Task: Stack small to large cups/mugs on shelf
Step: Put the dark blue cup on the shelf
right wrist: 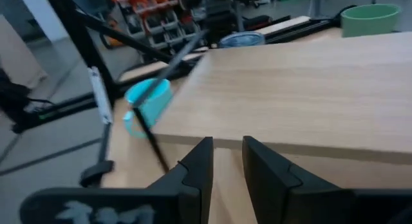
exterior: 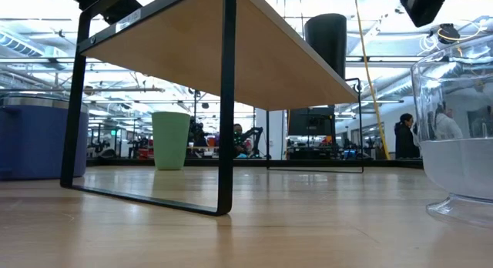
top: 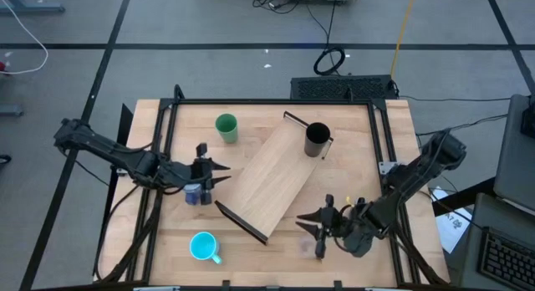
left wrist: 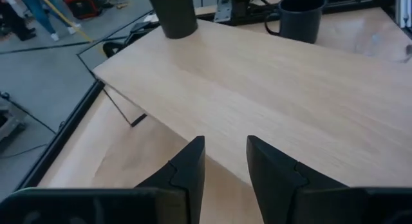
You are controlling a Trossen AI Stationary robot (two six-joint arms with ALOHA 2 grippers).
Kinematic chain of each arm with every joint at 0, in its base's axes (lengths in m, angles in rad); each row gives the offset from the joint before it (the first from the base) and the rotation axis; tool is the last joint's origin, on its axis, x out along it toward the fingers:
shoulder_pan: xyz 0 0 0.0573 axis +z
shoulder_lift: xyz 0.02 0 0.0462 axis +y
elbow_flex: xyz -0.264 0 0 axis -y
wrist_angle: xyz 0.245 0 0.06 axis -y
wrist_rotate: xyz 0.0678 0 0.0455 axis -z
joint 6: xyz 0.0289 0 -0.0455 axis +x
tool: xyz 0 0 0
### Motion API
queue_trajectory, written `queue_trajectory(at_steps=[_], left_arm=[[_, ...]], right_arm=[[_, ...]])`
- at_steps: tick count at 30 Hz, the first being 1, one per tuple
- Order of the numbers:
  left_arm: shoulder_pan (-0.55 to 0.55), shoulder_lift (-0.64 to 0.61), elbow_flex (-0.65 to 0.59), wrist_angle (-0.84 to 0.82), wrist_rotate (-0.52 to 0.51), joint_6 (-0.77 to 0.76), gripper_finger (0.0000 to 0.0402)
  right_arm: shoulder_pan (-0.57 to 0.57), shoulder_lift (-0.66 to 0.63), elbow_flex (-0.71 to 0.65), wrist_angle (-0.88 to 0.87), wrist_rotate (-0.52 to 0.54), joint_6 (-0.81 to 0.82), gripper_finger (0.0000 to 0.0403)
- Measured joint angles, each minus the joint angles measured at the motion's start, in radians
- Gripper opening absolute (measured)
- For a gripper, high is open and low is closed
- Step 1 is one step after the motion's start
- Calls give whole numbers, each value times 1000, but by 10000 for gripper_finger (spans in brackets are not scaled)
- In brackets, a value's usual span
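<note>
While only the tall black cylindrical cup (top: 317,139) stands on the long light-wood shelf (top: 276,178), at its far end, the sorting looks barely begun. The shelf lies diagonally across the wooden bench (top: 259,119). The pale green plastic tumbler (top: 226,127) waits on the bench beyond the shelf's left edge, and the cyan handled mug (top: 203,247) sits near the front.

The left tool (top: 219,176) hovers just beside the small blue-purple mug (top: 194,194), its fingers parted and grasping nothing. The right tool (top: 313,232) hangs off the shelf's near right side, likewise released and empty. The tiny clear cup (exterior: 456,137) stands on the bench close to the low camera.

Judging by position, the left arm should take the blue-purple mug next. It should descend squarely over the rim, clench firmly, then lift clear of the shelf's dark bracket before setting it down with room left for the smaller and larger vessels.
</note>
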Motion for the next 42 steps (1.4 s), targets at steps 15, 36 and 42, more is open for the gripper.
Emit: queue_trajectory(at_steps=[15,36,42], left_arm=[[-91,-1,-43,188,6,-22,118],[-235,0,-42,242,127,-11,118],[-235,0,-42,172,87,-24,118]], right_arm=[[14,39,0,242,109,-162,72],[55,38,0,267,126,-124,72],[75,38,5,281,126,-84,72]])
